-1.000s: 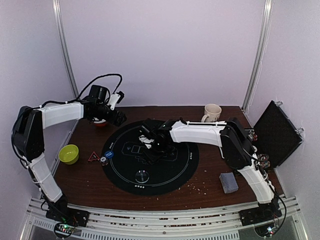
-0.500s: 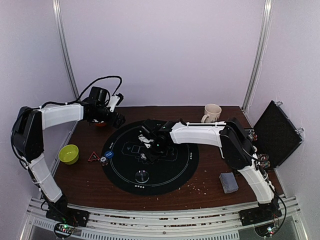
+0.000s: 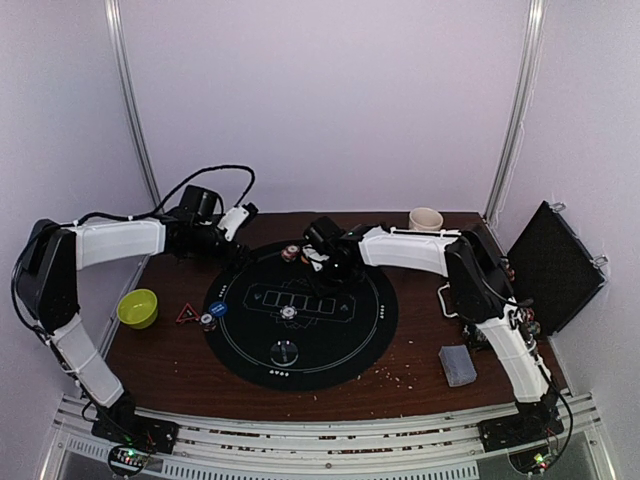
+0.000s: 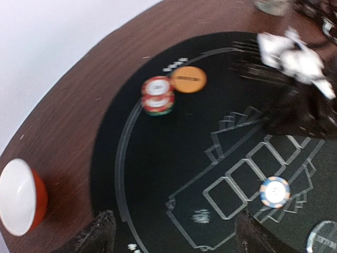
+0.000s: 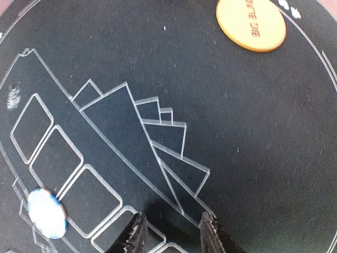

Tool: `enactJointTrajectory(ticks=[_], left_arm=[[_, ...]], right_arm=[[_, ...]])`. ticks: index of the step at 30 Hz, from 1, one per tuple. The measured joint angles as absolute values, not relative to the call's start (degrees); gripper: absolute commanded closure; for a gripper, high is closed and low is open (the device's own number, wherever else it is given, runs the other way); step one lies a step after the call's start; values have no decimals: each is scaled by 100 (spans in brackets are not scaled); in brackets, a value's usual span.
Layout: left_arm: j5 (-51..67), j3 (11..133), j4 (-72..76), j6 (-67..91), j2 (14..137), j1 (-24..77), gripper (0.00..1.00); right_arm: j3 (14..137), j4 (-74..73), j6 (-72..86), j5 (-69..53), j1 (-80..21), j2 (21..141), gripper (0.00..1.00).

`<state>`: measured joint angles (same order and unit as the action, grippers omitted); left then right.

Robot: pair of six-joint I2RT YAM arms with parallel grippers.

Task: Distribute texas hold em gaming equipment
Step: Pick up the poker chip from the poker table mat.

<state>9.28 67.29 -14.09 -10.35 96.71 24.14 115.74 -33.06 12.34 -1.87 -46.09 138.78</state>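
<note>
Though blurred, blue-edged white chip (image 5: 46, 213).

Matt black mat (image 5: 237, 132), smooth orange disc (image 5: 251, 23)

We counted one round black mat (image 3: 370, 330) on the worktop (image 3: 160, 365). It carried one orange disc (image 4: 188, 79), one blue disc (image 3: 218, 309) and one clear disc (image 3: 285, 352). Of striped chips we saw two red chips (image 4: 157, 95) stacked together, one blue-and-white chip (image 4: 274, 192), and perhaps one more chip (image 3: 207, 321), too small to tell. There were two bowls, a green bowl (image 3: 137, 308) and a white-and-orange bowl (image 4: 21, 197), plus one mug (image 3: 425, 222), one red triangle (image 3: 187, 313), one grey pad (image 3: 459, 364) and one black case (image 3: 553, 268).
</note>
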Motion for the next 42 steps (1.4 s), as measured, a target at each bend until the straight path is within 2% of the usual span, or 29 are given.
enactJointTrajectory(ticks=[3,7,14,20,24,29,32,42], left_arm=[[1068,6528,-1437,-1437,9649,3153,15],[1247,6751,-1551,-1680,10285,3802,15],[1007,7426,-1833,-1820,11585,3820,29],[963,7725,-2023,-1848,11760,3809,38],[915,7749,-2102,-1865,11764,3815,25],[899,7741,-2248,-1944,11675,3809,23],[856,7649,-2460,-2062,11561,3809,27],[786,7612,-2536,-2121,11552,3820,51]], right_arm=[[10919,-2982,1444,-423,-4491,13474,61],[10127,-2808,1697,-578,-4204,12713,60],[9529,-2532,1852,-263,-3859,11668,58],[9292,-2462,1865,-150,-3889,11513,58],[9233,-2475,1863,-128,-3892,11513,58],[9236,-2475,1846,-126,-3892,11513,58],[9233,-2475,1841,-126,-3892,11513,58],[9233,-2480,1826,-71,-3892,11513,58]])
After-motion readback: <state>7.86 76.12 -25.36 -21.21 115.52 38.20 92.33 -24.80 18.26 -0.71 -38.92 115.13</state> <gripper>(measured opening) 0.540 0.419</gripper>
